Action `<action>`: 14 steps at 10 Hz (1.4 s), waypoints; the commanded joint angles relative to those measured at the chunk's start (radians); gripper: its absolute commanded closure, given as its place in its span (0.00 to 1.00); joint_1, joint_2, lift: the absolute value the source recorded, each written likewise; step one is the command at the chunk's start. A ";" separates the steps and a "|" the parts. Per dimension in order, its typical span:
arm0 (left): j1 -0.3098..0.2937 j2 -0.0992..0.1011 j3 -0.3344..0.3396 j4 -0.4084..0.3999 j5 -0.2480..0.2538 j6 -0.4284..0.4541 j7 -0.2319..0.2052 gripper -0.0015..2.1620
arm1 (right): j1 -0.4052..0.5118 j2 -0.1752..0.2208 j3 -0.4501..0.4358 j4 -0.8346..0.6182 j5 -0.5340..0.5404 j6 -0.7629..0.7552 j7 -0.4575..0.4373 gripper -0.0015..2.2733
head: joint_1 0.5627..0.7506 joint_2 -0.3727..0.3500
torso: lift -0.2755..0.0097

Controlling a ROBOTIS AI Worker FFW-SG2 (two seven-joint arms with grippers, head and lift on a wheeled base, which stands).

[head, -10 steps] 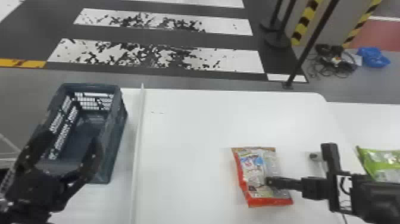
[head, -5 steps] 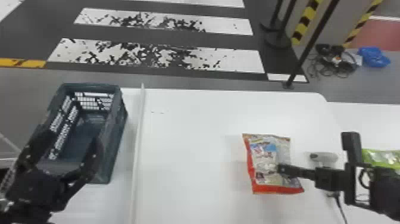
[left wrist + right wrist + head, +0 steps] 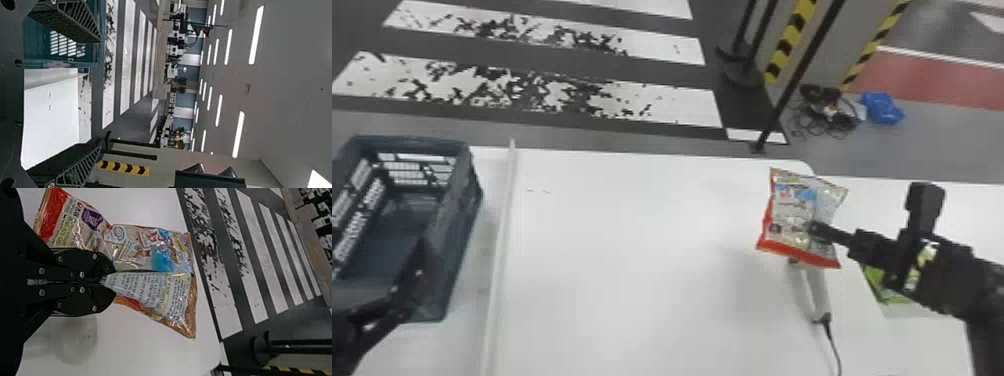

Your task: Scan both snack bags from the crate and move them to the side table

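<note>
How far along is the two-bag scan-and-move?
Both bags are out of the crate. Green bag is on the side table, so its move looks done; its scan can't be confirmed. Red-edged bag is in the right gripper, near the scanner. Remaining: side table, after a scan if pending.

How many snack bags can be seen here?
2. A red-edged bag is pinched in the right gripper; a green bag lies on the side table, partly behind the right arm, which might hide others.
</note>
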 commanded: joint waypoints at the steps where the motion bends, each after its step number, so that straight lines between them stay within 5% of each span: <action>1: -0.002 -0.001 -0.001 0.000 -0.010 0.012 0.000 0.02 | -0.057 -0.031 -0.040 0.087 -0.023 -0.012 -0.081 0.94 | 0.70 0.12 | 0.86; 3: -0.005 0.000 -0.001 0.000 -0.010 0.025 0.001 0.02 | -0.112 -0.070 -0.065 0.245 -0.036 -0.123 -0.174 0.94 | 0.70 0.03 | 0.86; 7: 0.018 0.011 0.003 -0.026 -0.004 0.025 0.001 0.02 | -0.223 -0.148 -0.037 0.572 0.010 -0.442 -0.292 0.94 | 0.70 0.03 | 0.86; 11: 0.035 0.014 0.003 -0.025 0.002 -0.015 -0.006 0.02 | -0.346 -0.182 0.029 0.837 0.056 -0.635 -0.450 0.93 | 0.70 0.03 | 0.86; 12: 0.035 0.014 0.003 -0.022 0.009 -0.021 -0.008 0.02 | -0.356 -0.186 0.046 0.860 0.066 -0.644 -0.478 0.86 | 0.70 0.03 | 0.86; 13: 0.035 0.014 0.002 -0.022 0.009 -0.028 -0.008 0.02 | -0.359 -0.186 0.046 0.871 0.066 -0.650 -0.507 0.63 | 0.70 0.03 | 0.86; 14: 0.035 0.014 0.002 -0.023 0.009 -0.031 -0.008 0.02 | -0.358 -0.186 0.046 0.871 0.066 -0.650 -0.519 0.12 | 0.70 0.03 | 0.86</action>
